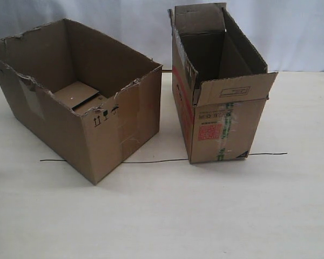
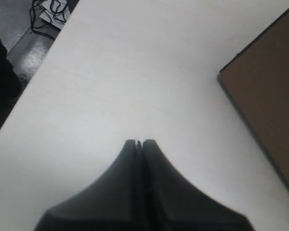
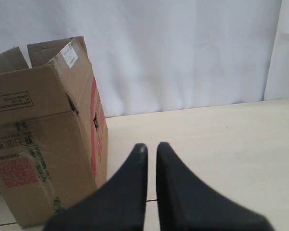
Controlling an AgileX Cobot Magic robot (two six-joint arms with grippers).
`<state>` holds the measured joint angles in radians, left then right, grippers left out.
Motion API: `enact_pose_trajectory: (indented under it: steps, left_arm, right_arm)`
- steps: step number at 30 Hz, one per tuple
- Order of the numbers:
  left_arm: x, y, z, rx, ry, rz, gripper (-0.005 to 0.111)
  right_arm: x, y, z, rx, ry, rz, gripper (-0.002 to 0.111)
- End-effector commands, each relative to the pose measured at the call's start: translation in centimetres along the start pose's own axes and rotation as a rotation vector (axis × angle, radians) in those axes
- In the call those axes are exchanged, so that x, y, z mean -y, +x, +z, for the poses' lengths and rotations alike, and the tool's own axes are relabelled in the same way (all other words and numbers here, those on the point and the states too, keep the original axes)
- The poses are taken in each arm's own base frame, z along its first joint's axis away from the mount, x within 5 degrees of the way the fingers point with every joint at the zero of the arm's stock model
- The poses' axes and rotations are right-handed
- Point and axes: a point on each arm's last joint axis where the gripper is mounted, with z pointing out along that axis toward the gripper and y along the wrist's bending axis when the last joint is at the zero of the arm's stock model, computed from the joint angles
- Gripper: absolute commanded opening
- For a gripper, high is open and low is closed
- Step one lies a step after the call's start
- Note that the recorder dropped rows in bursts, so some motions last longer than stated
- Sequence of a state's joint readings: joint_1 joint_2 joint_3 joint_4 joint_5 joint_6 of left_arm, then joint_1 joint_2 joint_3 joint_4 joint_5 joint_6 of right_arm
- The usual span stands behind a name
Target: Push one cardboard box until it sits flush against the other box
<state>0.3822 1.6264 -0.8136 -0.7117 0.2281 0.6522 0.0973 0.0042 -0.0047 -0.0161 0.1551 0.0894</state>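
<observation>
Nearest of all, in the left wrist view: left tool (image 2: pixel 139 142), dark fingers pressed tight together, closed on nothing, base cut off by the frame. Under it, pale tabletop (image 2: pixel 135 72). Off to one side, a brown carton side (image 2: pixel 269 106), only a corner in view, too little to tell which carton. Past the tabletop edge, dim floor with tangled cables (image 2: pixel 48 9), blurred.

Nearest in the right wrist view: right tool (image 3: pixel 151 147), all but closed, just a thin slit between the fingers, nothing gripped. Further off and to one side: other box (image 3: pixel 43 159), lower corner cropped, red label (image 3: pixel 14 172) too blurred to read, green-marked tape (image 3: pixel 41 163) running down the same face.

Exterior view: neither tool in sight. Plain tabletop in the foreground, then one thin dark line (image 1: pixel 151 161) across it, hidden where both cartons sit on it. On the left, cardboard box (image 1: pixel 48 121), turned corner-on, rim torn, far left corner cropped by the frame, small black symbols (image 1: pixel 105 115) hard to make out, loose flaps lying inside. On the right, other box, taller and narrower, flaps up, inner floor hidden by its own walls. Standing apart, a wedge of tabletop showing between, not flush. Farthest back, white backdrop (image 1: pixel 291 32).

Count: two cartons, two tools, one line.
</observation>
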Motion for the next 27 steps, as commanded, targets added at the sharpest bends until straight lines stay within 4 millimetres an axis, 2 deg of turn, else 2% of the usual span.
enact_pose_trajectory:
  steps: [1,3,9,14,18,20,25,27]
  left_arm:
    - [0.4,-1.5,0.9,-0.033,0.057,-0.001,0.000]
    - [0.8,-2.0,1.3,-0.023,0.096,0.012,0.000]
    - [2.6,-3.7,0.8,0.163,0.301,-0.001,0.000]
    - [2.4,-3.9,0.8,0.192,0.277,0.023,0.000]
    - [1.6,-4.0,1.0,0.194,0.192,-0.045,0.000]
    - [1.7,-4.0,1.0,0.186,0.211,-0.100,0.000]
    - [1.6,-4.2,1.2,0.199,0.215,-0.074,0.000]
    - [1.8,-4.1,1.9,0.197,0.277,-0.054,0.000]
  right_arm:
    - [0.0,0.2,0.0,-0.004,0.002,0.005,0.005]
    - [0.0,0.2,0.0,-0.004,0.002,0.005,0.005]
    - [0.0,0.2,0.0,-0.004,0.002,0.005,0.005]
    - [0.0,0.2,0.0,-0.004,0.002,0.005,0.005]
    - [0.0,0.2,0.0,-0.004,0.002,0.005,0.005]
    - [0.0,0.2,0.0,-0.004,0.002,0.005,0.005]
    - [0.0,0.2,0.0,-0.004,0.002,0.005,0.005]
    - [0.0,0.2,0.0,-0.004,0.002,0.005,0.005]
